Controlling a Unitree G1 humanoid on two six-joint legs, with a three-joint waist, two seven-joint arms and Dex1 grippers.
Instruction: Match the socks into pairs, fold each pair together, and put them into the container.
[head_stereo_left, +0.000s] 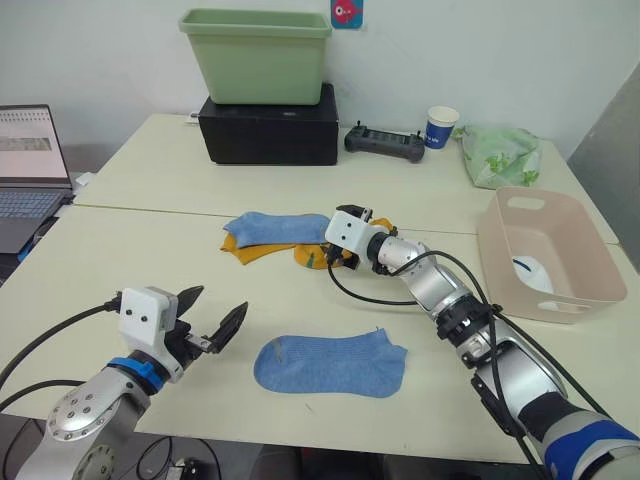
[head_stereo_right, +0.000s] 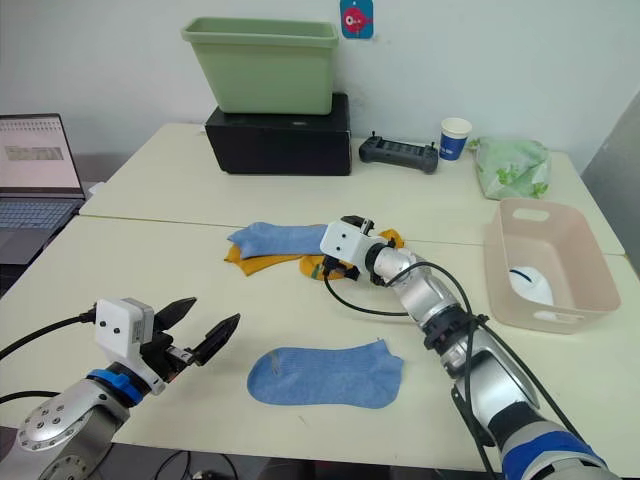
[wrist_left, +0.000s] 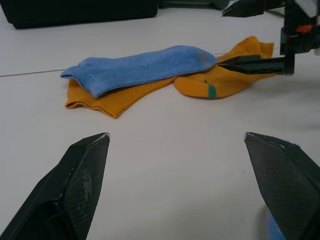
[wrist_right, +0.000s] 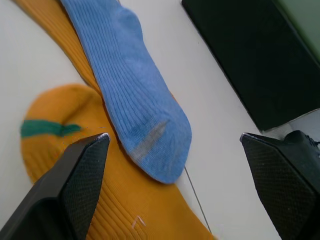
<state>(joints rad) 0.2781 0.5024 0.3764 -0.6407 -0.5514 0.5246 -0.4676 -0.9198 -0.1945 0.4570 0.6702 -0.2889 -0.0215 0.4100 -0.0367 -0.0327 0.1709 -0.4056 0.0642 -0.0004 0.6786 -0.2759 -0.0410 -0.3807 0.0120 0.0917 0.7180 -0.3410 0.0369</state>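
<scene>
While 1 white sock (head_stereo_left: 533, 272) already lies in the pink basin (head_stereo_left: 592, 262), the right gripper (head_stereo_left: 335, 254) reaches forward, jaws wide, over the heaped blue sock (head_stereo_left: 272, 227) and 2 mustard socks (head_stereo_right: 262, 262), probably to separate them. Left gripper (head_stereo_left: 212, 318), wide and empty, hovers beside the lone blue sock (head_stereo_left: 330, 365).

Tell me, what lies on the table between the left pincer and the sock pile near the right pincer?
Bare tabletop, seen in the left wrist view, separates the open left pincer from the blue-and-orange sock pile.
</scene>
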